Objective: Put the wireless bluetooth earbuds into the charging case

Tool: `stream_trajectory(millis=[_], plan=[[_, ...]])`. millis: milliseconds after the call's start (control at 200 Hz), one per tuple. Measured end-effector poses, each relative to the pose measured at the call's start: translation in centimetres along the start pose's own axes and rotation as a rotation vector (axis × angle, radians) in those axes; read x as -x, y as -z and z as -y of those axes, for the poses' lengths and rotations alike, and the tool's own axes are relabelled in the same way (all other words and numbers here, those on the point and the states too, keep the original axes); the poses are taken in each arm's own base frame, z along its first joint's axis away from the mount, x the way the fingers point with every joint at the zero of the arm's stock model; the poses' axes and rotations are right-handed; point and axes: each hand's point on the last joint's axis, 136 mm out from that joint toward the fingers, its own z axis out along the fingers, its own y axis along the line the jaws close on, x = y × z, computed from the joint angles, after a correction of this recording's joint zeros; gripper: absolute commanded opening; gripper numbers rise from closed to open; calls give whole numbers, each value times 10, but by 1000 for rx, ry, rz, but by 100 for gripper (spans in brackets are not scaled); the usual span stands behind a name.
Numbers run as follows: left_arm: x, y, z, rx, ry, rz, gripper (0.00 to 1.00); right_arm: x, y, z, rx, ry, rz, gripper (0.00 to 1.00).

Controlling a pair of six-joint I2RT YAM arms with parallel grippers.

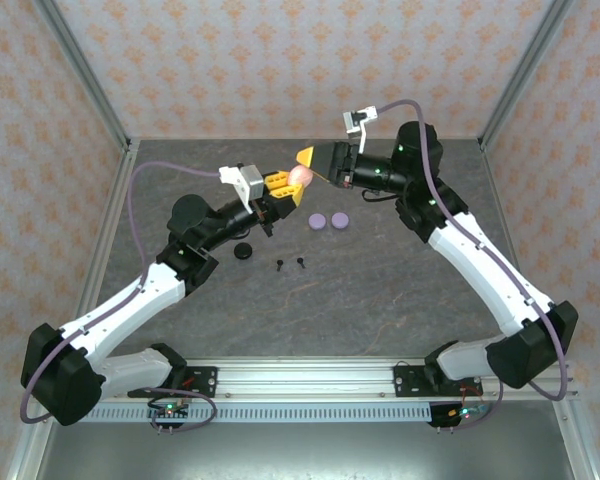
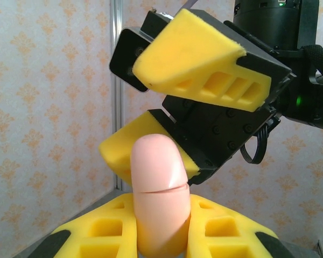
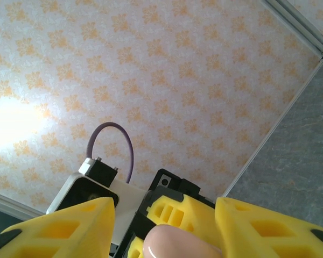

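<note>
Left pincer: pressed onto the lower body of the pink case. It holds the case upright in the air, rounded end up, with a thin seam line across the middle.

Right pincer: spread. In the left wrist view one yellow finger sits well above the case at 1 o'clock. The other lies just behind it at mid-height; contact there is possible but I cannot tell. In the right wrist view the rounded end of the case sits between the two spread fingers.

The two pincers meet nose to nose above the far middle of the surface.

Black earbuds: two, side by side and apart, lying on the surface at 6 o'clock from the left pincer and outside any case.

Lilac discs: two, touching or nearly so, at 4 o'clock from the left pincer.

Black disc: at 7 o'clock, beside the left forearm.
</note>
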Motion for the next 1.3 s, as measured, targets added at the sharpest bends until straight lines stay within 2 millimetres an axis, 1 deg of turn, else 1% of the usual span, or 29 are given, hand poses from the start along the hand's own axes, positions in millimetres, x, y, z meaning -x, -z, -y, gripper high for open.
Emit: stream_trajectory(millis=[75, 190, 250, 295, 335, 390, 450, 525, 555, 626, 736, 846, 931, 1036, 1141, 1206, 1301], plan=[[-3, 0, 1, -3, 7, -13, 0, -1, 4, -4, -4, 21, 7, 52], [-13, -1, -2, 11, 24, -46, 0, -5, 12, -10, -24, 60, 8, 55], [-17, -1, -4, 21, 32, -61, 0, -6, 18, -5, -76, 71, 18, 57], [-21, 0, -6, 32, 39, -77, 0, -4, 23, 2, -139, 79, 33, 60], [-25, 0, -8, 48, 47, -92, 0, -1, 28, 10, -201, 86, 54, 62], [-32, 1, -13, 74, 60, -119, 0, 3, 38, 23, -298, 97, 90, 69], [-43, 3, -19, 109, 79, -159, 0, 7, 54, 43, -436, 106, 140, 74], [-58, 7, -27, 162, 109, -215, 0, 10, 76, 61, -577, 121, 208, 90], [-66, 8, -31, 185, 125, -240, 0, 9, 86, 68, -629, 131, 235, 99], [-90, 11, -41, 241, 166, -318, 0, 2, 109, 83, -729, 145, 290, 99], [-141, 15, -59, 342, 247, -487, 0, -17, 137, 110, -842, 147, 348, 99], [-194, 25, -78, 457, 321, -638, 0, -33, 152, 138, -925, 122, 376, 99], [-234, 35, -91, 537, 395, -739, 0, -39, 160, 152, -977, 92, 395, 99], [-275, 45, -111, 623, 535, -807, 0, -40, 165, 157, -1001, 71, 420, 99], [-306, 50, -127, 668, 671, -840, 0, -40, 164, 157, -995, 63, 421, 99], [-321, 53, -134, 687, 728, -853, 0, -41, 163, 157, -991, 61, 414, 99], [-332, 50, -138, 688, 781, -863, 0, -45, 160, 161, -995, 52, 393, 99]])
